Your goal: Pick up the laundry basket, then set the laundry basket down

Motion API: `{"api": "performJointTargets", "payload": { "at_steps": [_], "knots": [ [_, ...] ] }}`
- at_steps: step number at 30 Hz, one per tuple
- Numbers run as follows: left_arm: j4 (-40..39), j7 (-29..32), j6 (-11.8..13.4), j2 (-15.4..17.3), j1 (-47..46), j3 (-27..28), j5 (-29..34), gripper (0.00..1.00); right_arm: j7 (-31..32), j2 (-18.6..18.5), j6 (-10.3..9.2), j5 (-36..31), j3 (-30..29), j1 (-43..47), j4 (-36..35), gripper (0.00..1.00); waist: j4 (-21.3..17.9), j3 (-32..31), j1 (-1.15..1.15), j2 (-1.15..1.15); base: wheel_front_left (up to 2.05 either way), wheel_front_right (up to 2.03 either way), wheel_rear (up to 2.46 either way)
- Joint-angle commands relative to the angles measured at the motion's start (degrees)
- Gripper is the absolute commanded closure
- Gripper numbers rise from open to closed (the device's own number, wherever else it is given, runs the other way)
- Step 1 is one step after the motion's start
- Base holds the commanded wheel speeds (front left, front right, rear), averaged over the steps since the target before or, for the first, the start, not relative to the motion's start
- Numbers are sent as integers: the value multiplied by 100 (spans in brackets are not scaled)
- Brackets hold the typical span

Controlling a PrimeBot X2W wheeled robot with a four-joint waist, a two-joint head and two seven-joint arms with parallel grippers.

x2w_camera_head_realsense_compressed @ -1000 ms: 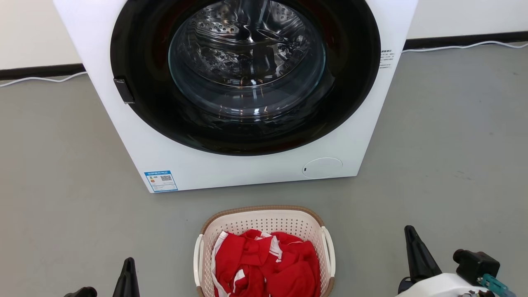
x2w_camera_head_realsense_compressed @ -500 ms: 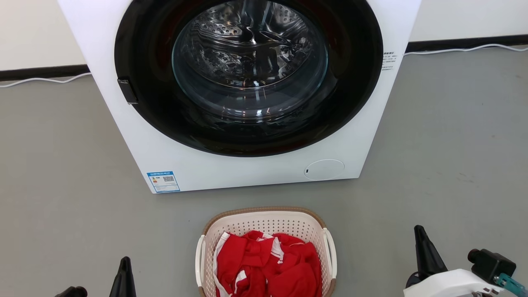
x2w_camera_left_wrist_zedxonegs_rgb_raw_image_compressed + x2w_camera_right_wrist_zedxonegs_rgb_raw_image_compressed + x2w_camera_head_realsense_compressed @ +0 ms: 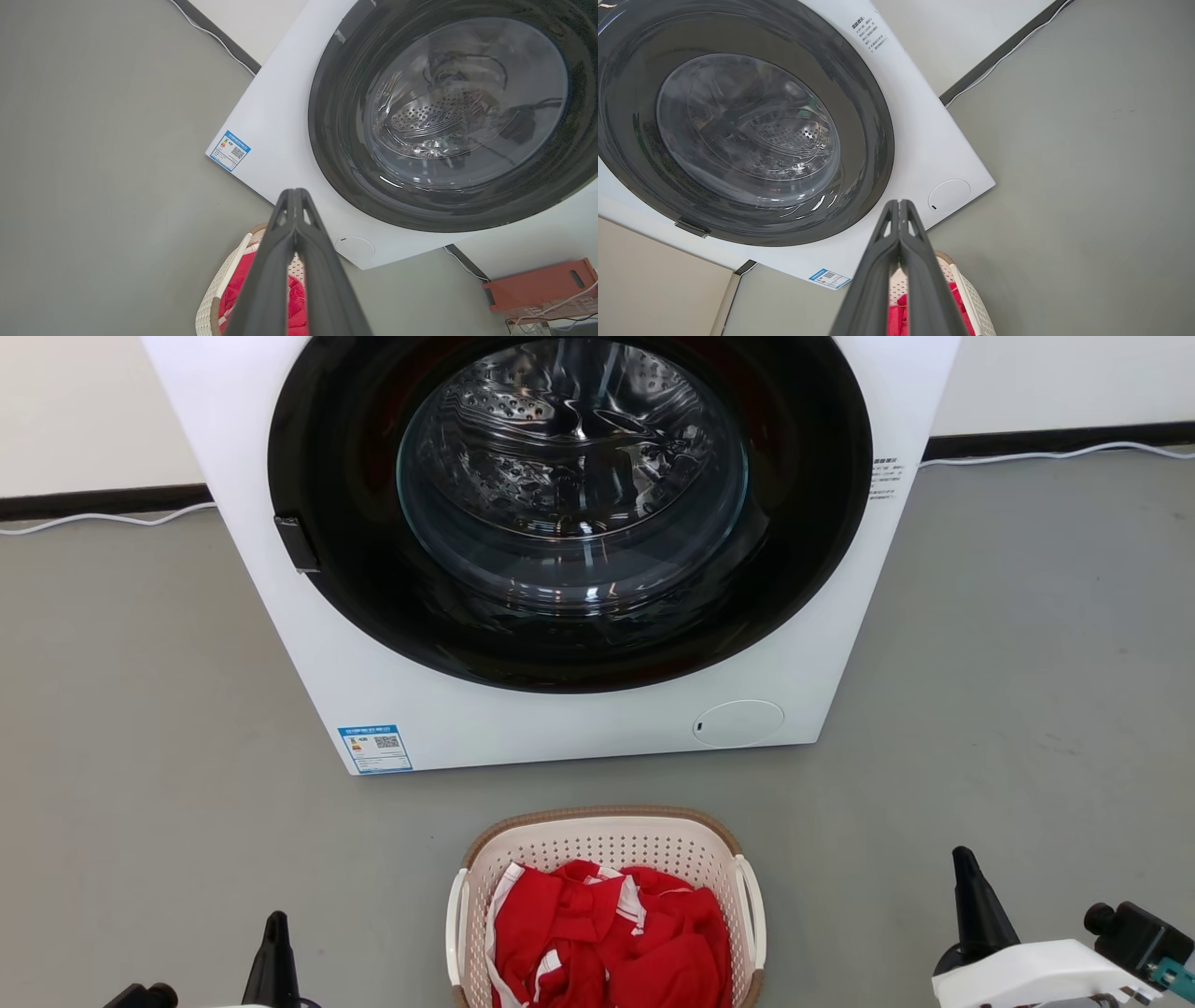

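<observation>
The laundry basket [image 3: 607, 840], cream with perforated walls, a brown rim and white side handles, stands on the grey floor at the bottom centre of the head view, holding red and white clothes [image 3: 607, 943]. My left gripper [image 3: 275, 922] is shut, well to the basket's left and apart from it. My right gripper [image 3: 962, 859] is shut too, far off to the basket's right. In the left wrist view the shut left gripper [image 3: 295, 192] covers part of the basket [image 3: 210, 308]. The right wrist view has the shut right gripper [image 3: 900, 203] over the basket [image 3: 971, 294].
A large white washing machine [image 3: 523, 728] with a round dark glass door [image 3: 569, 495] stands just behind the basket. A white cable [image 3: 1055, 455] runs along the dark skirting. In the left wrist view a red-brown box [image 3: 542, 284] lies beside the machine. Grey floor spreads to both sides.
The head camera has shifted, so the whole picture has slid slightly right and down. Both grippers have turned a little but stayed in about the same place.
</observation>
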Motion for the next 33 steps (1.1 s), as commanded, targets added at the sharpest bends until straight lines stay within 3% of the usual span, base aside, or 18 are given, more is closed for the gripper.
{"api": "performJointTargets", "payload": {
  "at_steps": [1, 33],
  "knots": [
    [-121, 24, -50, 88, -258, 125, -161, 100, 49, -96, -2, 183, -1, -137, -182, 100, 4, -3, 0, 0, 0, 0, 0],
    [-94, 537, -136, 115, -478, 358, -2084, 100, 543, -127, -3, 2262, -272, -145, -319, 100, 98, -74, 0, 0, 0, 0, 0]
  ]
}}
